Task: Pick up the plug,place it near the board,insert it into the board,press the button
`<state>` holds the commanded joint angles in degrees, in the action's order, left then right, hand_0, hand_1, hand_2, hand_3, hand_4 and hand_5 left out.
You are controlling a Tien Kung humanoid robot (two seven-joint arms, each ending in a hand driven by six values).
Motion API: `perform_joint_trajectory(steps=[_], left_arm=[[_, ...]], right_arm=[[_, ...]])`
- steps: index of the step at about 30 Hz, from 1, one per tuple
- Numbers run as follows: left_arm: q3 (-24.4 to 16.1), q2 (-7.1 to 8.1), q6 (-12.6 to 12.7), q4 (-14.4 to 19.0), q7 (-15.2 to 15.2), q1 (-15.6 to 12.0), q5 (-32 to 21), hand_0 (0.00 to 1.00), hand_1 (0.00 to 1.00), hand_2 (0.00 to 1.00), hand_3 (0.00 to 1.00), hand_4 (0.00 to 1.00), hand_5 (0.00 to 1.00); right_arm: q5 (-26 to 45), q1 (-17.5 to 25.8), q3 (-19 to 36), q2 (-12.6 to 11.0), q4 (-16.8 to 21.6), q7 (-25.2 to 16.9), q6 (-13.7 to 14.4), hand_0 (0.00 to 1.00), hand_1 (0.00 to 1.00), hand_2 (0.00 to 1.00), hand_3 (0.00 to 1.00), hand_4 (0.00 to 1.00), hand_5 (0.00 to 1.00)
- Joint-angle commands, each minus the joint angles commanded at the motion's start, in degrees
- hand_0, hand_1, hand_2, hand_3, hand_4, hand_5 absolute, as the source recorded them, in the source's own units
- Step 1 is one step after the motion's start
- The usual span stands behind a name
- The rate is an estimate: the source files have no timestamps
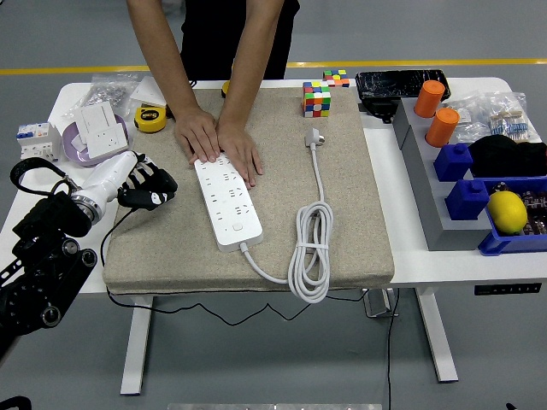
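The robot's left hand sits at the left-middle of the frame, just over the left edge of the beige mat, and its dark fingers look curled around a black plug, with its black cable hanging down from under them. It's off to the side of the white power strip, clearly apart from it. No right arm anywhere in view. A person at the far side has both hands flat on the upper end of the strip, pinning it down. The strip's own plug is way over in the upper middle of the frame, lying on the mat just below the colourful cube, with its white cord running down into a coiled loop at the lower middle and then curling back into the strip's near end. The black plug has already been picked up, and the hand is holding it. My guess on handling: the black plug itself is small, light, hard plastic, probably a bit slick, and the cord is the annoying part since it's springy and will tug back. I'd hold the plug body by its sides, behind the prongs, not the cable. Over on the right are orange cylinders and blue bins, well out of the way.
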<state>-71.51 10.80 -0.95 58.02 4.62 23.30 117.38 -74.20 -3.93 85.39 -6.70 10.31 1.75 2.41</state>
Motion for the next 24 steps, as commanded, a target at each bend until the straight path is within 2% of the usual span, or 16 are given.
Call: perform_joint_trajectory(steps=[1, 6, 7, 12, 13, 17, 18, 19, 22, 24], left_arm=[[0.12, -0.05, -0.28, 0.05, -0.15, -0.05, -0.46, 0.466, 0.619, 0.549, 0.527, 0.941, 0.41], [1.0, -0.31, -1.71, 0.22, -0.76, -0.19, -3.31, 0.466, 0.619, 0.549, 0.527, 0.941, 0.41], [1.17, -0.34, -1.89, 0.23, -0.87, -0.22, -3.7, 0.779, 0.851, 0.761, 0.749, 0.998, 0.729], [1.56, -0.26, -3.19, 0.46, -0.86, -0.53, -4.45, 0.779, 0.851, 0.761, 0.749, 0.998, 0.729], [1.58, -0.22, -3.34, 0.55, -0.93, -0.59, -4.62, 0.937, 0.998, 0.914, 0.887, 0.998, 0.852], [1.12, -0.24, -2.92, 1.36, -1.49, -0.95, -6.28, 0.937, 0.998, 0.914, 0.887, 0.998, 0.852], [0.75, -0.34, -2.06, 1.9, -1.9, -1.19, -7.42, 0.937, 0.998, 0.914, 0.887, 0.998, 0.852], [0.22, -0.53, -1.04, 2.55, -2.51, -1.5, -8.56, 0.935, 0.998, 0.91, 0.883, 0.998, 0.998], [-2.52, -1.65, 3.31, 5.58, -4.65, -2.94, -13.87, 0.935, 0.998, 0.91, 0.883, 0.998, 0.998], [-5.08, -3.0, 5.63, 8.03, -6.11, -4.34, -17.91, 0.935, 0.998, 0.91, 0.883, 0.998, 0.998]], right_arm=[[0.06, -0.01, -0.01, 0.01, 0.0, -0.07, -0.02, 0.828, 0.753, 0.742, 0.766, 0.998, 0.816], [0.05, 0.0, -0.08, 0.03, 0.0, -0.07, -0.05, 0.828, 0.753, 0.742, 0.766, 0.998, 0.816], [-0.01, 0.04, -0.05, 0.02, 0.0, -0.04, -0.04, 0.828, 0.753, 0.742, 0.766, 0.998, 0.817], [-0.32, 0.21, 0.11, -0.03, 0.0, 0.13, -0.06, 0.828, 0.753, 0.742, 0.766, 0.998, 0.817], [-0.35, 0.21, 0.14, -0.03, 0.0, 0.14, -0.06, 0.828, 0.753, 0.742, 0.766, 0.998, 0.82], [-0.32, 0.17, 0.09, -0.02, 0.0, 0.12, -0.05, 0.828, 0.753, 0.742, 0.766, 0.998, 0.82], [-0.3, 0.17, 0.08, -0.02, 0.0, 0.08, -0.04, 0.828, 0.753, 0.742, 0.766, 0.998, 0.82], [-0.29, 0.17, 0.06, -0.01, 0.0, 0.06, -0.04, 0.828, 0.753, 0.742, 0.766, 0.998, 0.819], [-0.39, 0.17, 0.12, 0.04, 0.0, 0.07, -0.02, 0.828, 0.753, 0.742, 0.766, 0.998, 0.819], [-0.46, 0.24, 0.14, 0.08, 0.0, 0.03, -0.03, 0.828, 0.753, 0.742, 0.766, 0.998, 0.819]])
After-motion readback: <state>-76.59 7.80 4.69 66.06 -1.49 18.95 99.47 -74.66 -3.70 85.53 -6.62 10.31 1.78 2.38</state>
